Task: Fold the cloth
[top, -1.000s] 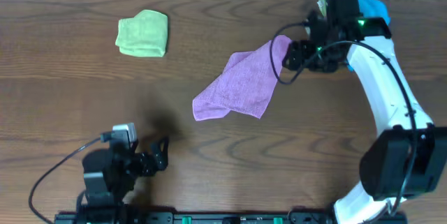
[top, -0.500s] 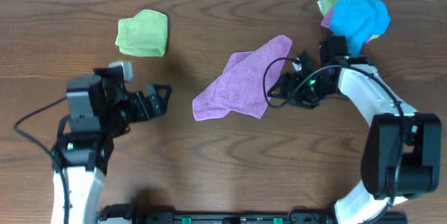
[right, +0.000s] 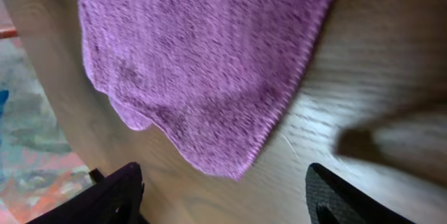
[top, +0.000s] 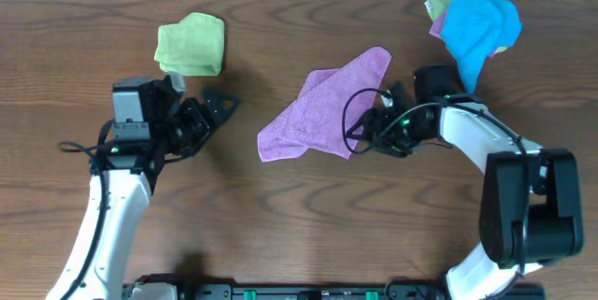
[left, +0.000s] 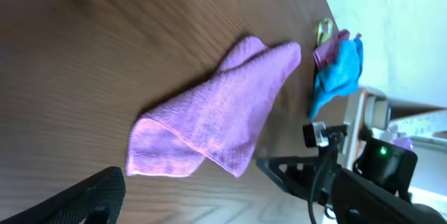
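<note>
The cloth point(top: 322, 104) lies rumpled, no tidy fold made, its edge just ahead of the right gripper's point(top: 360, 135) spread, empty fingers point(right: 115, 196). The left gripper point(top: 220, 116), likewise spread and empty, sits well apart from it.

Overhead, a fixed camera looks straight down on the whole table point(top: 280, 216). The left wrist camera faces the lilac cloth point(left: 209, 119) obliquely from well apart; the right wrist camera hangs close over the same cloth's edge.
</note>
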`<state>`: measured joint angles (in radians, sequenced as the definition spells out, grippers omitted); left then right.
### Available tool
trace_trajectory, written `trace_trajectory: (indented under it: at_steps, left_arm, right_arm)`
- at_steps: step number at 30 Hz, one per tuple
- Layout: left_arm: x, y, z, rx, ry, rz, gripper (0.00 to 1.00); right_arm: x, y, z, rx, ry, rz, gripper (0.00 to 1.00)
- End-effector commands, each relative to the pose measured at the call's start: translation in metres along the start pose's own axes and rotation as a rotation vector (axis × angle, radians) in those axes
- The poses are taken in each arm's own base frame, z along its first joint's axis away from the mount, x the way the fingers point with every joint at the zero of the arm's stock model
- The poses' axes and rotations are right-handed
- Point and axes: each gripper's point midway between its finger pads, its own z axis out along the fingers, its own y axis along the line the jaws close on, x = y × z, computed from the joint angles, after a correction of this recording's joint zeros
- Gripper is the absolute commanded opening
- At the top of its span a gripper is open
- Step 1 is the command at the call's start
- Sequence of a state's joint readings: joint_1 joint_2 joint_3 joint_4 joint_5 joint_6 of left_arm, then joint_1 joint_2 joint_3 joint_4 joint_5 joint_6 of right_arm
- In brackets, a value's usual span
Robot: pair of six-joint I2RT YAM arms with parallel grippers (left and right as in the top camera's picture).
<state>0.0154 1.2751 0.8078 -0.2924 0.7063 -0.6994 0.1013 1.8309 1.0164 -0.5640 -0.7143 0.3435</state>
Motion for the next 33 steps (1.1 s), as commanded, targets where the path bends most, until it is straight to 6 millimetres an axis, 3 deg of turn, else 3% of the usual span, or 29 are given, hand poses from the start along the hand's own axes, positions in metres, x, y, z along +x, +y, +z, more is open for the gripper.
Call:
trace_trajectory:
  at_steps: [1, 8, 33]
  left_arm:
    - [0.006, -0.013, 0.007, 0.034, 0.034, 0.008, 0.95]
    - [0.009, -0.028, 0.013, 0.07, 0.033, 0.041, 0.95]
    - [0.009, -0.029, 0.013, 0.077, 0.037, 0.043, 0.95]
  right_arm:
    - [0.008, 0.005, 0.009, -0.005, 0.025, 0.026, 0.74]
    - [0.012, 0.009, 0.019, 0.034, 0.027, -0.002, 0.71]
    - [0.015, -0.003, 0.036, 0.096, -0.017, -0.006, 0.7]
